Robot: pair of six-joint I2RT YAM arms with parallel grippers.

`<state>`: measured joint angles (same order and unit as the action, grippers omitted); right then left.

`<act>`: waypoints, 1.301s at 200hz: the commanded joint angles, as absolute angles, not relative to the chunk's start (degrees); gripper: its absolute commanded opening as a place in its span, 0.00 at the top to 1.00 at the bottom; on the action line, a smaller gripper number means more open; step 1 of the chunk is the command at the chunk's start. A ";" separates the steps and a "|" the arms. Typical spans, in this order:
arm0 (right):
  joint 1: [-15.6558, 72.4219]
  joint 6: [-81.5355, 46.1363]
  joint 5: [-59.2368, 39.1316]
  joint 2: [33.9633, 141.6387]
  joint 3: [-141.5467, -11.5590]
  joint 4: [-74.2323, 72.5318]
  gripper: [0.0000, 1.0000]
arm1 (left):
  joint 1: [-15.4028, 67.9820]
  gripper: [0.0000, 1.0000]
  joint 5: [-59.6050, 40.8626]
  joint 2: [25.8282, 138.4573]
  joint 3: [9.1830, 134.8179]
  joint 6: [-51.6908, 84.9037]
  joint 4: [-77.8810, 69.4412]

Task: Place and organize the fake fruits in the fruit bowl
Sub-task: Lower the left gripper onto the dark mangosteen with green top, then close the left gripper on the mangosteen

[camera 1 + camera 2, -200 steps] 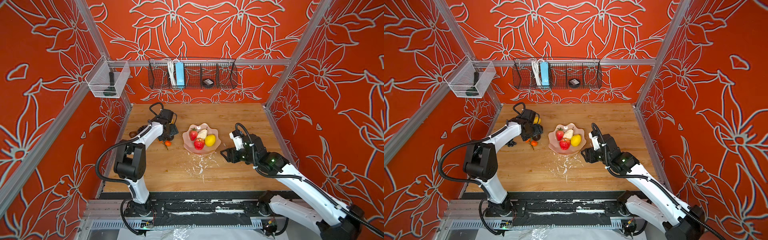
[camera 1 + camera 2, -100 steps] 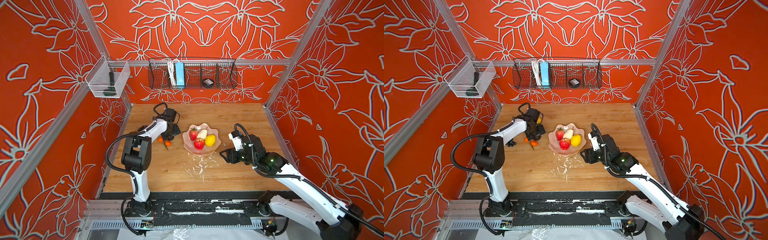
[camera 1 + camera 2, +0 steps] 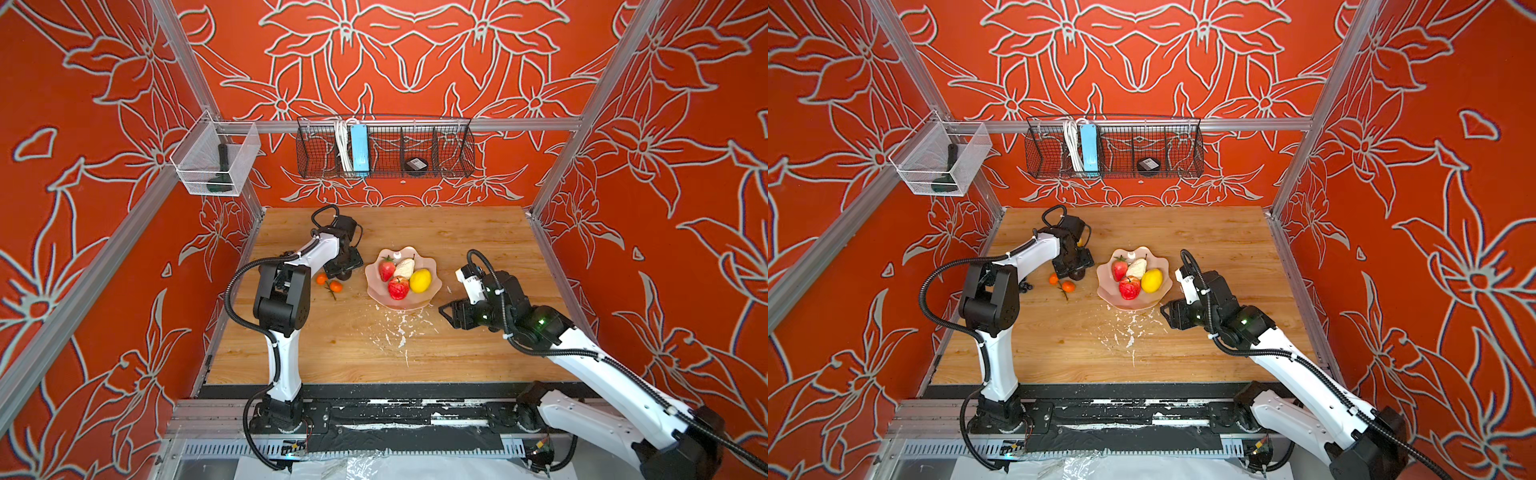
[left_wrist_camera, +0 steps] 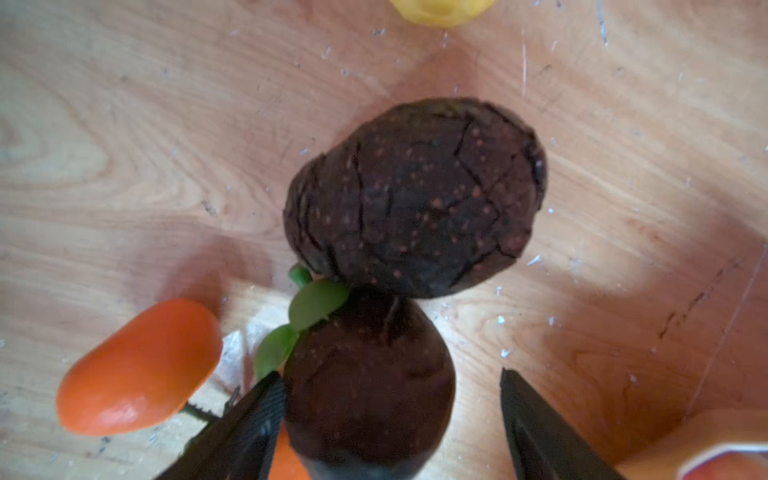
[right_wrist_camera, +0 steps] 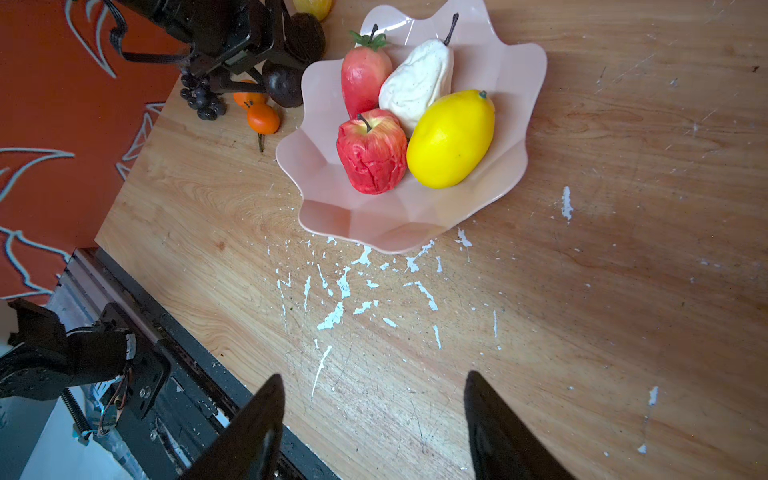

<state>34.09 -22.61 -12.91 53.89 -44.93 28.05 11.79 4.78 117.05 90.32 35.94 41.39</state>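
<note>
Jaws of left gripper (image 4: 390, 378) stand apart around one avocado (image 4: 368, 390).

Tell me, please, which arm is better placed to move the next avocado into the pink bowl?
Left. The left gripper straddles an avocado with open jaws, right beside the fruit bowl. The right gripper hangs open over bare table on the bowl's opposite side, away from that avocado.

Left arm (image 3: 322, 249) stretched far forward, left gripper (image 4: 390, 376) pointing down, jaws apart. Right arm (image 3: 594, 361) angled inward, right gripper (image 5: 372, 375) tilted downward, jaws apart.
</note>
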 commanded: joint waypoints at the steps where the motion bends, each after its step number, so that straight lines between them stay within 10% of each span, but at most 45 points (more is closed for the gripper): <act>1: 34.01 -22.85 -13.58 53.19 -44.22 27.87 0.31 | 12.30 0.18 6.59 119.02 92.75 35.64 43.68; 260: 34.01 -23.38 -14.24 55.52 -43.34 27.17 0.31 | 14.67 0.28 14.96 114.16 87.34 35.13 44.00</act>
<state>34.09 -22.81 -13.96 55.05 -43.75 27.99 14.94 13.04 119.37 90.00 33.56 44.82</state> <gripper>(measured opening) 0.694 0.736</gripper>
